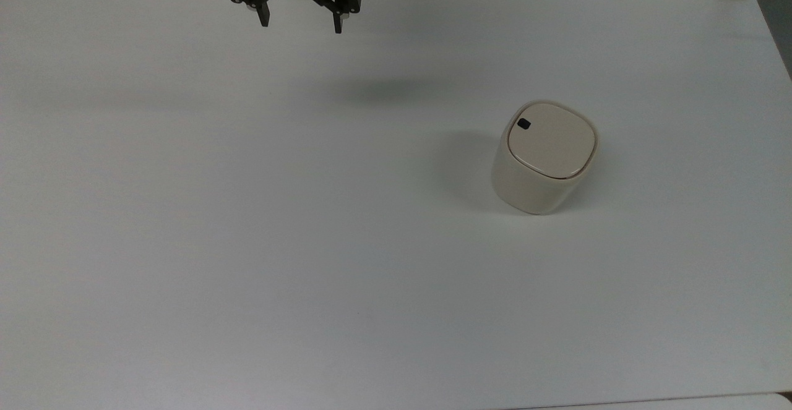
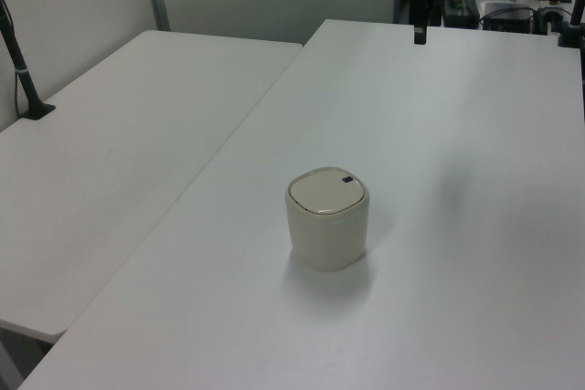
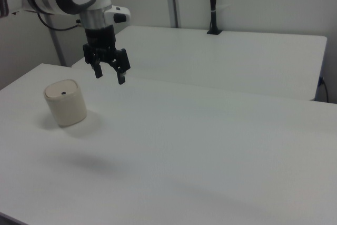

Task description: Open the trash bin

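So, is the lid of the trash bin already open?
No, the lid lies flat and shut on the trash bin.

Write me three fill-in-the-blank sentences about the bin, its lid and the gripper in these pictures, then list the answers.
1. The trash bin stands with its lid ____.
2. The gripper hangs above the table with its fingers ____.
3. On one corner of the lid sits a small dark ____.

Missing words: shut; open; button

Even bright light, soft shadows, sharp
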Robot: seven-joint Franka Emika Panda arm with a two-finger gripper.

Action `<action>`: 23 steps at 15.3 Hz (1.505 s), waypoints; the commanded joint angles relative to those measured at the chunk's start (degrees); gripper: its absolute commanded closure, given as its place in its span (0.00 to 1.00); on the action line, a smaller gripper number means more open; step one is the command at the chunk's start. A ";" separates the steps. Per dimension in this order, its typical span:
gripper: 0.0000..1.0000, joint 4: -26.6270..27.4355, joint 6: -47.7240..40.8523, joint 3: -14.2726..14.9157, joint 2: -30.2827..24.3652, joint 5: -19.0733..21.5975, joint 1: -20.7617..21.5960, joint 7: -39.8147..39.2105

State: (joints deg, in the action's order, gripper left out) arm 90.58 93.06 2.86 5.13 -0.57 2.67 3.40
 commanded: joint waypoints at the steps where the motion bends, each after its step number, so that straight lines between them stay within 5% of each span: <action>1: 0.00 -0.49 -0.24 0.04 0.06 -0.66 0.49 0.64; 6: 0.06 -0.49 -0.25 0.04 0.06 -0.66 0.49 0.56; 17: 0.77 -0.31 0.02 0.04 0.15 -0.75 1.02 -0.15; 23: 0.86 -0.49 2.29 0.04 1.72 -0.66 1.72 -5.76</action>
State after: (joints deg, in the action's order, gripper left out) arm 90.58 93.13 2.84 5.57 -0.57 3.55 2.06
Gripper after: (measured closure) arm 0.837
